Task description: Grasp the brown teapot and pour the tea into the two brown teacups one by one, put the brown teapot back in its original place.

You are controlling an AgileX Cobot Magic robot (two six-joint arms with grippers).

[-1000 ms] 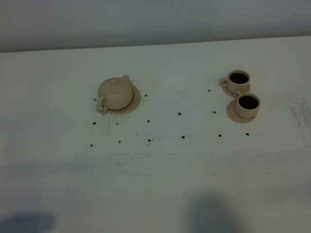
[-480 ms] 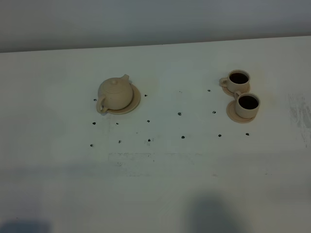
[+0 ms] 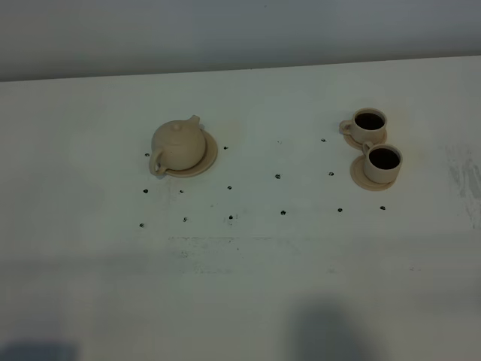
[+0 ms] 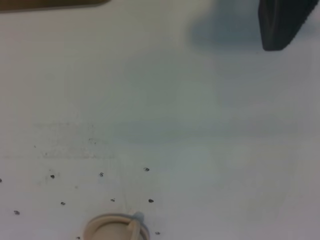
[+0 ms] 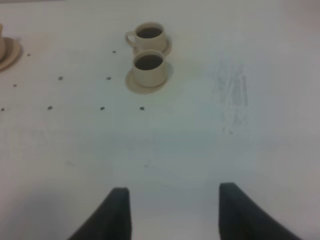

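Surface (image 3: 248, 301): white, dotted with small dark marks, bare between right gripper (image 5: 172, 212) and cups. Brown teapot (image 3: 178, 144): on its wide saucer (image 3: 210, 159), far ahead of left gripper (image 4: 280, 22), whose jaw state cannot be told. Two brown teacups (image 5: 149, 67): dark-filled, on saucers, touching, ahead of spread, empty right gripper.

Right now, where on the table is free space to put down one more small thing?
The table is bare between the brown teapot on its saucer and the two brown teacups, apart from small dark dots. The whole near side is free too. Only around the cups is it crowded.
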